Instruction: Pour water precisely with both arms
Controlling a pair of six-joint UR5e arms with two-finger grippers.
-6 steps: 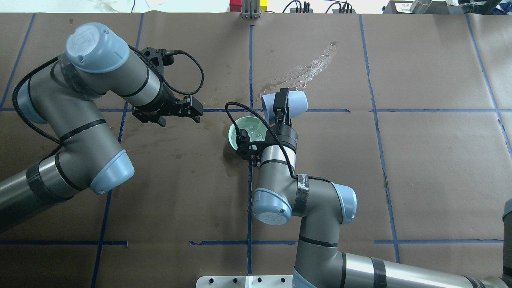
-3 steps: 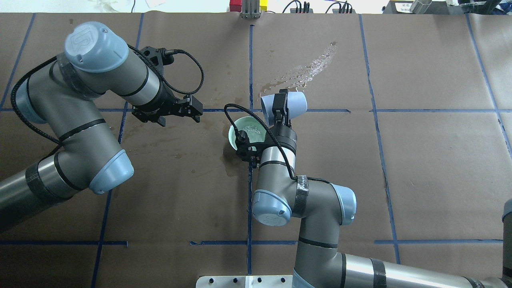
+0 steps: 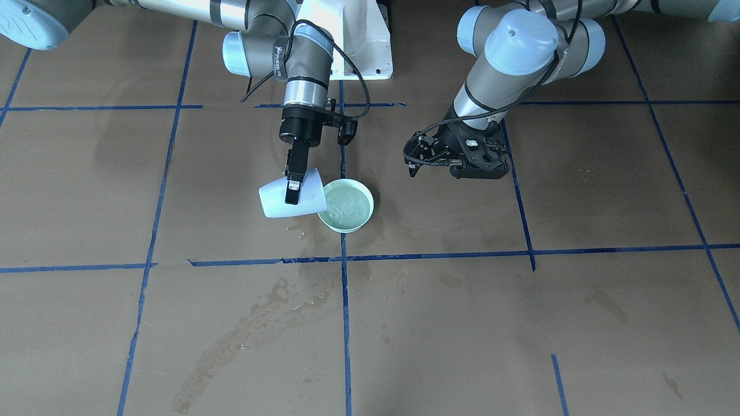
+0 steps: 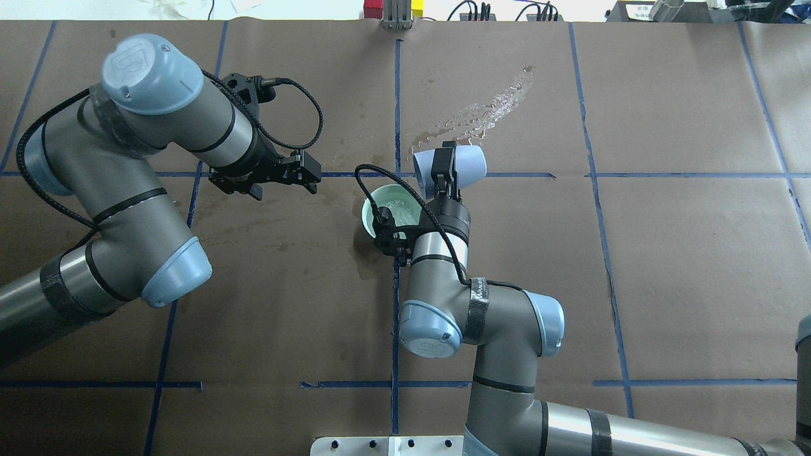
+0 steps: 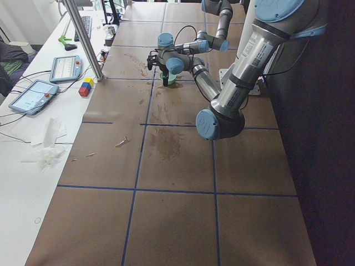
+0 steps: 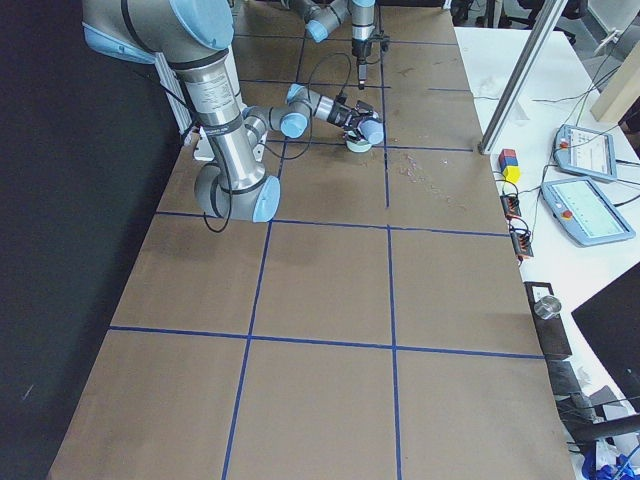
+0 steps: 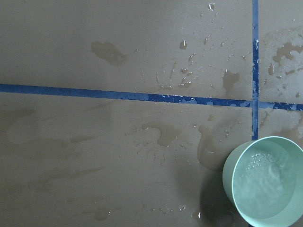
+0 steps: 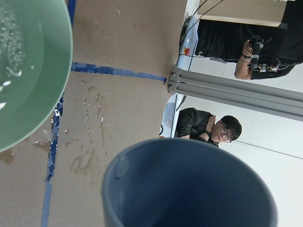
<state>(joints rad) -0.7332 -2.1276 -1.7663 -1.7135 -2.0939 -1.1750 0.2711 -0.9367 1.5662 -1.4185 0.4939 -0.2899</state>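
My right gripper (image 4: 447,168) is shut on a pale blue cup (image 4: 470,164), one finger on each side of it. The cup lies tipped on its side, its mouth toward a mint green bowl (image 4: 369,212). In the front view the gripper (image 3: 293,188) holds the cup (image 3: 276,203) touching the bowl's rim (image 3: 370,203). Water (image 7: 267,182) ripples in the bowl, also in the right wrist view (image 8: 9,47). The cup's inside (image 8: 189,189) looks empty. My left gripper (image 4: 312,176) is open and empty, hovering left of the bowl, apart from it.
Glossy spilled water (image 4: 491,111) lies beyond the cup, and dark wet blotches (image 4: 367,263) surround the bowl. Blue tape lines (image 4: 396,95) grid the brown paper. The white pedestal (image 3: 358,40) stands at the robot's side. Coloured blocks (image 4: 393,9) sit at the far edge.
The splashing in the bowl has calmed to faint ripples. The right gripper with the cup has shifted very slightly. The left arm has barely moved.
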